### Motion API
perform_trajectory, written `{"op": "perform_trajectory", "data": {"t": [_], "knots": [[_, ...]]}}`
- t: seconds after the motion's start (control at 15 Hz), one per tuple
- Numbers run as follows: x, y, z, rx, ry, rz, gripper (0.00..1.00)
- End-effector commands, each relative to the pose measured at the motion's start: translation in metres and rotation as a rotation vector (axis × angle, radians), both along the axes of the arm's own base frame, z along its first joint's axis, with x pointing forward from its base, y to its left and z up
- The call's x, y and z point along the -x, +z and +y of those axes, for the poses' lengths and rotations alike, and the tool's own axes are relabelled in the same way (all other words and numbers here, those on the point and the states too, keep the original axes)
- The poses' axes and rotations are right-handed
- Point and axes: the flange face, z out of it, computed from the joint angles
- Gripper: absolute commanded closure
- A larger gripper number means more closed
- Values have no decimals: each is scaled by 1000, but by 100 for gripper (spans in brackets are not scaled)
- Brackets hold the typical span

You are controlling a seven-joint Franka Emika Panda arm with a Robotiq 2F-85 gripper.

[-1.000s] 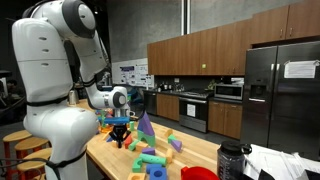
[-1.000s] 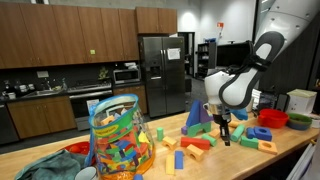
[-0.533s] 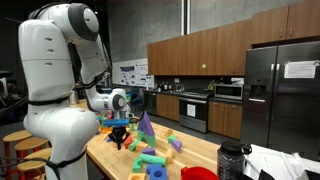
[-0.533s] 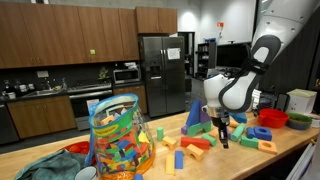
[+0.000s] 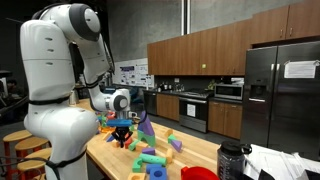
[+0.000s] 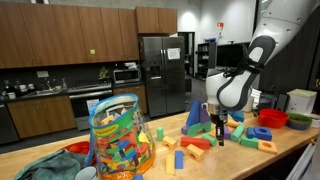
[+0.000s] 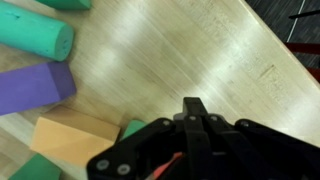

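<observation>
Butcher-block table [image 7: 215,45] fills the wrist view, bare at upper right. At lower centre the gripper [image 7: 193,106] points down with its fingers pressed together and holds nothing visible. Pressed together like that, they could push but not pinch. Its tips sit just beside a green block [image 7: 134,128] and a tan block [image 7: 70,140]. A purple block [image 7: 35,85] and a teal cylinder [image 7: 35,38] crowd the left edge. In an exterior view, a clear bag of blocks [image 6: 115,135] stands well apart, left of centre.

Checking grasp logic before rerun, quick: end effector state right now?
End effector: closed, fingertips pressed together, no block visibly between them; it hangs over the table beside the orange block.
</observation>
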Motion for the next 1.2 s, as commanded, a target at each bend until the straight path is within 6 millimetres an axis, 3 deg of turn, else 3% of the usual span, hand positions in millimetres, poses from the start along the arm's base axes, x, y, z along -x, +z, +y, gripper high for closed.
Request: {"op": "perform_trajectory", "data": {"t": [0.0, 1.13], "knots": [[-11, 2, -17, -55, -29, -43, 100], [-21, 10, -41, -136, -9, -116, 100]]}}
